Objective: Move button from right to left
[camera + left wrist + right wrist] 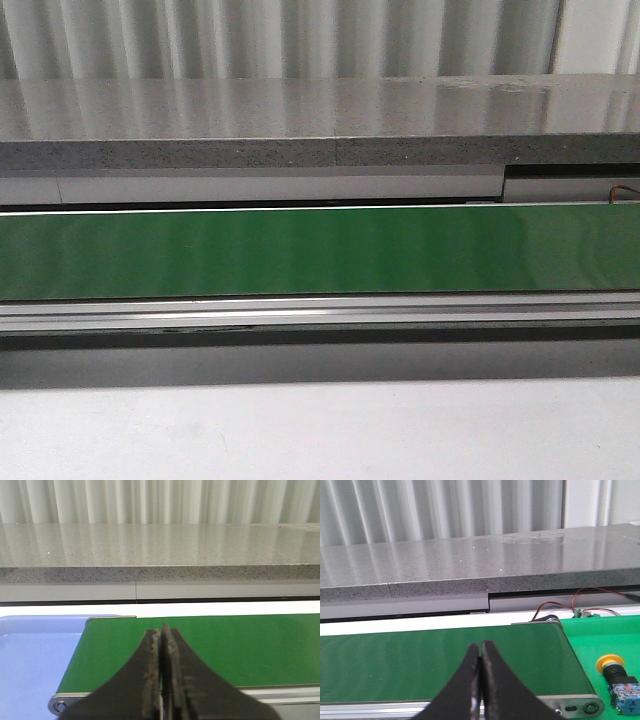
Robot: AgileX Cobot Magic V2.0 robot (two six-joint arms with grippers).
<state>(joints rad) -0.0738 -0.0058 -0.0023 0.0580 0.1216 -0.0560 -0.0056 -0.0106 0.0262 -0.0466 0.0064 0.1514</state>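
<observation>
The button [619, 679], with a yellow mushroom head, black collar and blue-and-clear contact block, lies on a bright green surface [605, 637] past the right end of the green conveyor belt [445, 665]. It shows only in the right wrist view. My right gripper [481, 645] is shut and empty, over the belt, well apart from the button. My left gripper [161, 629] is shut and empty, over the belt [225, 650] near its left end. Neither gripper nor the button shows in the front view, only the belt [320, 250].
A blue tray [35, 650] lies beside the belt's left end. A grey stone-like ledge [320, 125] runs behind the belt. Red and black wires [560, 607] sit by the belt's right end roller. A pale table surface [320, 430] lies in front.
</observation>
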